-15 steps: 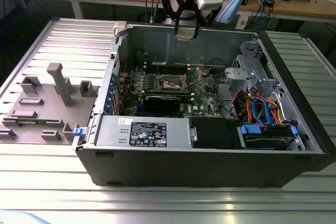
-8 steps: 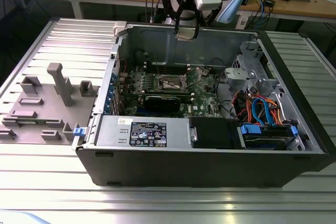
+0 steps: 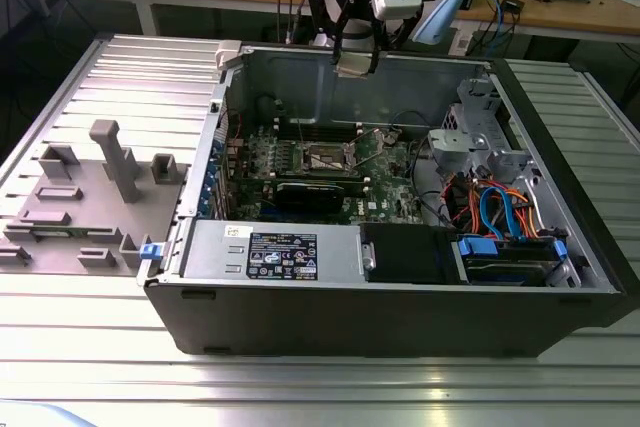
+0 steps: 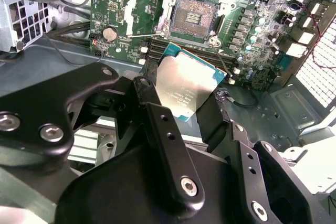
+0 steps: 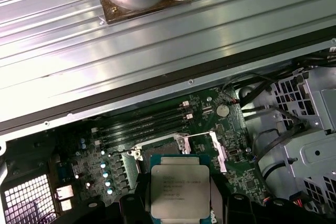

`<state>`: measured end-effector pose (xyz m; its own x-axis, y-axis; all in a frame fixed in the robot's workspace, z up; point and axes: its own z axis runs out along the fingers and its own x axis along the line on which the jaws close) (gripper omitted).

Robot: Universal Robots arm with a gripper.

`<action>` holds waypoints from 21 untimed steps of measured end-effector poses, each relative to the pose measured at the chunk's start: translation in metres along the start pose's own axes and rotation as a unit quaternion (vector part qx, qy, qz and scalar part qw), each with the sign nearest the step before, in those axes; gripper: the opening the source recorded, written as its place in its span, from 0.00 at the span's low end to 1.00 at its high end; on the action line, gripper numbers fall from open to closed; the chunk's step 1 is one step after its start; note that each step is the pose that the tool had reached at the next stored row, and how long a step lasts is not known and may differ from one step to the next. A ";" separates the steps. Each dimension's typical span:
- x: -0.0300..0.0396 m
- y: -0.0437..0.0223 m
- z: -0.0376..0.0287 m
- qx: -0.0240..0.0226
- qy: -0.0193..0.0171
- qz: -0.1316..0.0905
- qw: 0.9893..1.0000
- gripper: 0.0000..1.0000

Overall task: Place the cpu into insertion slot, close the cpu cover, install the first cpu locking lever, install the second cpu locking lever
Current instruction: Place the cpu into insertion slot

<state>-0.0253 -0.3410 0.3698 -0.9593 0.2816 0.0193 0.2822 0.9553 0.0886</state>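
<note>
Edges of the cpu (image 4: 185, 83) are hidden by the black fingers (image 4: 160, 129), which pinch it from two sides. It is a flat square with a shiny silver-grey top (green at the rim), held in the air above the bare insertion slot (image 4: 195, 17) inside the computer case (image 3: 290, 77). The cpu cover (image 4: 143, 8) is flipped open just beside the slot.

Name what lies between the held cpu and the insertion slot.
In the second wrist view, a strip of green board with long black memory slots separates the cpu from the insertion slot.
</note>
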 end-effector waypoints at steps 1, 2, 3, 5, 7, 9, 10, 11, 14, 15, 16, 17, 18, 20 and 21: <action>0.0000 0.0000 0.0000 0.000 0.000 0.000 1.000 0.54; 0.0000 0.0000 0.0000 0.000 0.000 0.001 1.000 0.54; 0.0000 0.0000 0.0000 0.000 0.000 0.001 1.000 0.54; 0.0000 0.0000 0.0000 0.000 0.000 0.003 1.000 0.54; 0.0000 0.0000 0.0000 0.000 -0.001 0.005 1.000 0.54; 0.0000 0.0000 0.0000 0.000 -0.001 0.008 1.000 0.54; 0.0000 0.0000 0.0000 0.000 -0.001 0.010 1.000 0.54; 0.0000 0.0000 0.0000 0.000 -0.001 0.011 1.000 0.54; 0.0000 0.0000 0.0000 0.000 -0.002 0.021 1.000 0.54; 0.0000 0.0000 0.0000 0.000 -0.002 0.025 1.000 0.54; 0.0000 0.0000 0.0000 -0.001 -0.003 0.028 1.000 0.54; 0.0000 0.0000 0.0000 -0.001 -0.003 0.030 1.000 0.54; 0.0000 0.0000 0.0000 -0.001 -0.003 0.032 0.999 0.54; 0.0000 0.0000 0.0000 -0.001 -0.003 0.033 0.999 0.54; 0.0000 0.0000 0.0000 -0.001 -0.003 0.033 0.999 0.54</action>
<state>-0.0253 -0.3410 0.3698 -0.9388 0.3439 0.0192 0.3442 0.9347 0.0885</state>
